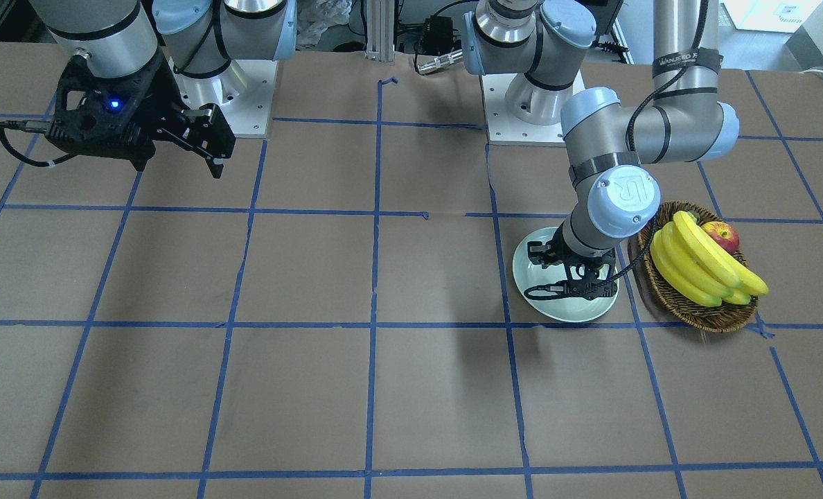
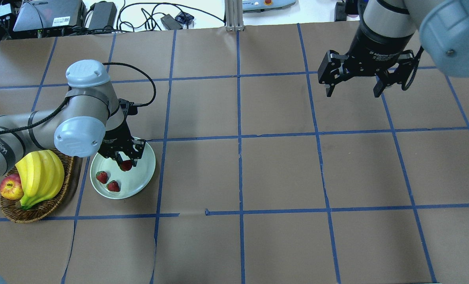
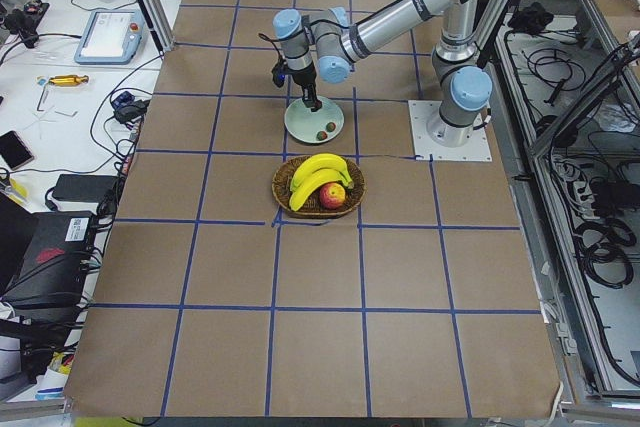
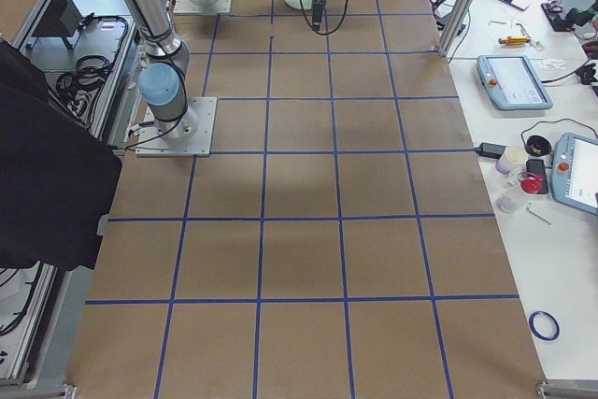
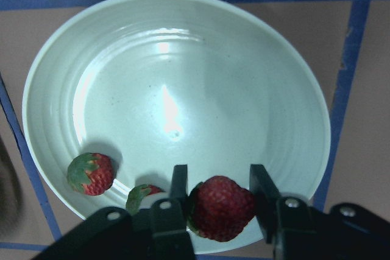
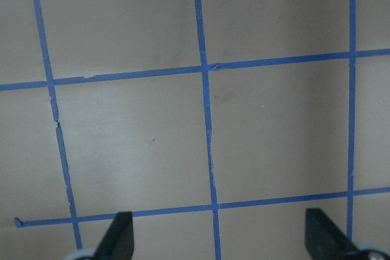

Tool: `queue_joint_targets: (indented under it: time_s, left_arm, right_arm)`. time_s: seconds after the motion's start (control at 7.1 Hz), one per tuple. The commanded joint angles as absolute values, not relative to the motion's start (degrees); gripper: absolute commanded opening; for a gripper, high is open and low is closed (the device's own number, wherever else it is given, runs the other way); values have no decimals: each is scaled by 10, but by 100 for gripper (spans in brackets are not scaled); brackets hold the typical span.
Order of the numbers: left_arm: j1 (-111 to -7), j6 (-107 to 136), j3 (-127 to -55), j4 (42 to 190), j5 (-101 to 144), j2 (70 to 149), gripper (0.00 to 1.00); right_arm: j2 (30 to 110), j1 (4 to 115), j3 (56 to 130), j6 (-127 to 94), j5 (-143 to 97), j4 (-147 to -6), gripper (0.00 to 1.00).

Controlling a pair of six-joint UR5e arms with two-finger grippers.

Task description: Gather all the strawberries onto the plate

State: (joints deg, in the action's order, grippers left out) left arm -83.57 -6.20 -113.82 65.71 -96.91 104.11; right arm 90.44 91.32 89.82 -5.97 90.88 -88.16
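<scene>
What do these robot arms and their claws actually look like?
The left arm and right arm are silver-grey tubes with pale blue round joint caps. The left one carries a black cable and a black band with white lettering. The left gripper and right gripper are black, each with two fingers.

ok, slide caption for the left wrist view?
Left gripper holds a strawberry over the plate; two more lie in it.
</scene>
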Motion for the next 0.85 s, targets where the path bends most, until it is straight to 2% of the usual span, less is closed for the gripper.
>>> queue_joint_targets:
  time_s: [0.0, 0.28, 0.7]
  left_arm:
    - [-839, -64, -1129, 651, -971, 1028, 100]
    - [-843, -64, -1069, 704, -969, 981, 100]
    - [-843, -66, -907, 879, -947, 932, 100]
  right_arm:
    - [904, 913, 897, -60, 909, -882, 100]
    - [904, 913, 898, -60, 909, -882, 100]
    - [905, 913, 896, -63, 905, -882, 100]
